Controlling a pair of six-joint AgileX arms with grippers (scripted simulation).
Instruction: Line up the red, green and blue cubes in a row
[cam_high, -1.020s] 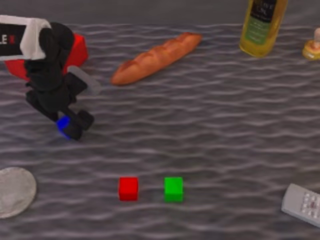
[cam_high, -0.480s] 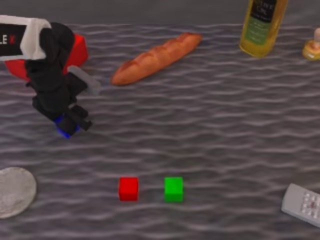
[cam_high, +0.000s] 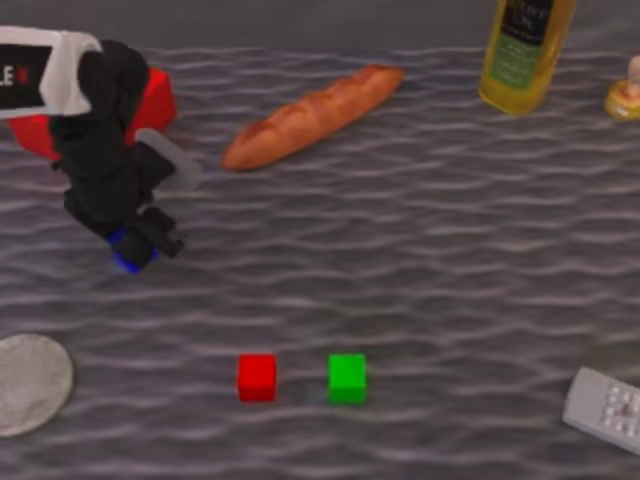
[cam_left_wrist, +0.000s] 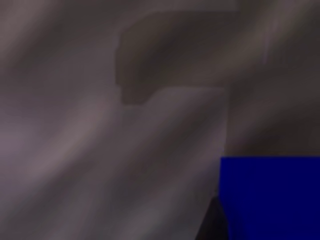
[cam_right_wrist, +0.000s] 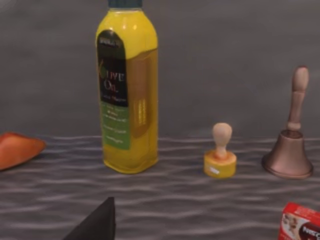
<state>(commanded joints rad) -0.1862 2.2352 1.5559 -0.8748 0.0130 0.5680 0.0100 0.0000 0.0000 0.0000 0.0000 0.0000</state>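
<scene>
The blue cube (cam_high: 124, 263) lies at the table's left, mostly hidden under my left gripper (cam_high: 140, 248), which is shut on it. In the left wrist view the blue cube (cam_left_wrist: 270, 200) fills one corner, with a dark fingertip (cam_left_wrist: 212, 225) against its side. The red cube (cam_high: 257, 377) and green cube (cam_high: 347, 378) sit side by side near the front middle, a small gap between them. My right arm is out of the top view. The right wrist view shows only one dark fingertip (cam_right_wrist: 100, 225), set well to one side, with nothing held.
A large red box (cam_high: 155, 100) sits behind the left arm. A baguette (cam_high: 312, 112), an oil bottle (cam_high: 524, 50) and a small stamp (cam_high: 627, 95) line the back. A silver plate (cam_high: 25, 383) lies front left and a remote (cam_high: 605, 408) front right. A bell (cam_right_wrist: 290, 150) stands beside the stamp.
The left gripper's fingers have closed in on the blue cube, hiding most of it. The red and green cubes have not moved.
</scene>
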